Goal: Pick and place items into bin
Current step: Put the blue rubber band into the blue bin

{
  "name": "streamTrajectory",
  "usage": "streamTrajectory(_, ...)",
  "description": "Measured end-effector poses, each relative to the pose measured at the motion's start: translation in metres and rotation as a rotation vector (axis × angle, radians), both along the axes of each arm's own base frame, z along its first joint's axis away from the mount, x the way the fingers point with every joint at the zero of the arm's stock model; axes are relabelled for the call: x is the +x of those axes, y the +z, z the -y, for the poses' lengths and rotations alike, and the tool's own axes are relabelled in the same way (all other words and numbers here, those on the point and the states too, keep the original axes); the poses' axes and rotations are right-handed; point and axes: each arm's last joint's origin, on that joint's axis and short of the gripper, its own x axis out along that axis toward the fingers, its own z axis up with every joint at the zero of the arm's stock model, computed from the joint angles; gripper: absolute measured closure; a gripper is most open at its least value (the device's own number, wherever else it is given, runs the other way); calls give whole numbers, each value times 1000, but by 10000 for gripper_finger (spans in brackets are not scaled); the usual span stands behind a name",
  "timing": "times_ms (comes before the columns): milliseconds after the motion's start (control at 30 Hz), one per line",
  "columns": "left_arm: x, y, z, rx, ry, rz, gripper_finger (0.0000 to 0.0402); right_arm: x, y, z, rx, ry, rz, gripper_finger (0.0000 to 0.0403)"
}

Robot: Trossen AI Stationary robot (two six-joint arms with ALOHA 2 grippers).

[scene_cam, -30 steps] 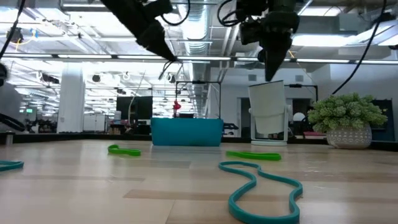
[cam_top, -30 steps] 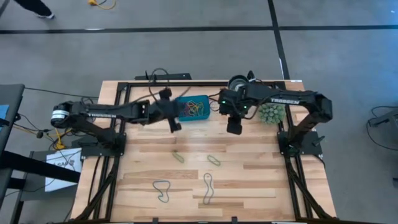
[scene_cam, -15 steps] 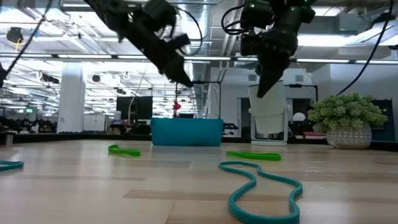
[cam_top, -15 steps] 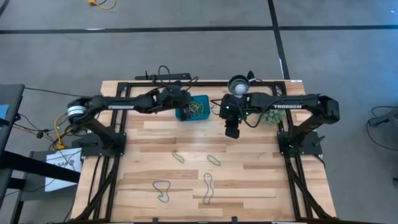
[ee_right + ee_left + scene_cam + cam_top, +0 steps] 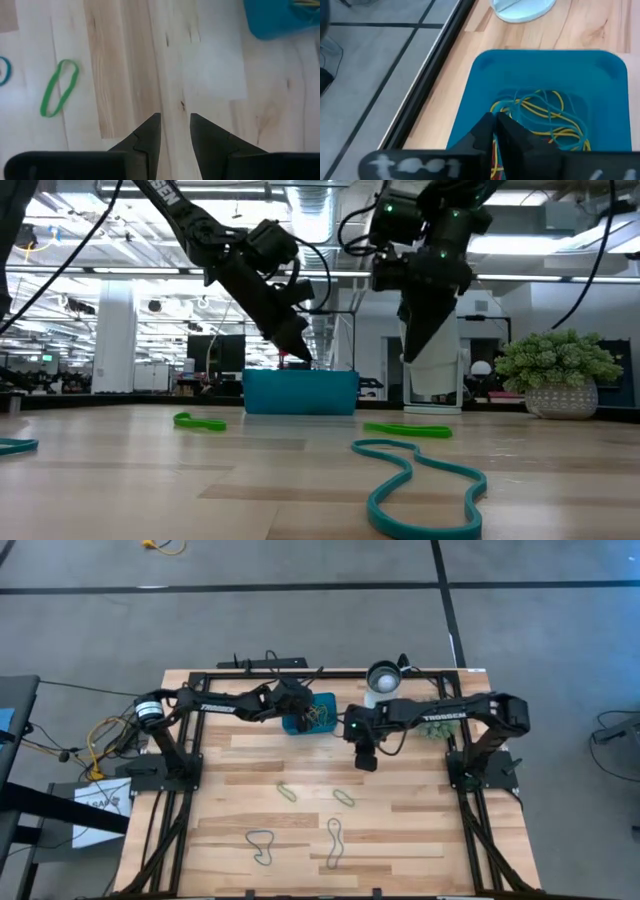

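We see a round white-and-metal cup [image 5: 382, 677] at the table's [image 5: 420, 830] far edge, and just beside it a spiky green plant ball [image 5: 557, 370] in a pale pot. Off the table's left corner lies a white paper sheet [image 5: 100, 808] on the grey floor [image 5: 300, 630].

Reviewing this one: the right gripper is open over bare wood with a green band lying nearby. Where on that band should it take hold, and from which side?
Probably from straight above. The green band lies flat on the table as a long narrow loop, so pinching across its middle should catch both strands. The right gripper is open above bare wood and would need to shift over.
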Motion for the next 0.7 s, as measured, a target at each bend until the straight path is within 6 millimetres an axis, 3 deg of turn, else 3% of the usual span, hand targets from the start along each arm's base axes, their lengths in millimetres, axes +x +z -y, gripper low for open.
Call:
streamTrajectory(133, 1, 1, 1, 3, -5, 8, 359, 5, -7, 1, 5, -24, 0, 305)
streamTrajectory(467, 4, 3, 12, -8, -34, 16, 281, 17, 5, 3, -10, -48, 166, 305)
streamTrajectory(700, -5, 38, 47, 123, -154, -50, 287, 17, 6, 3, -7, -54, 167, 305)
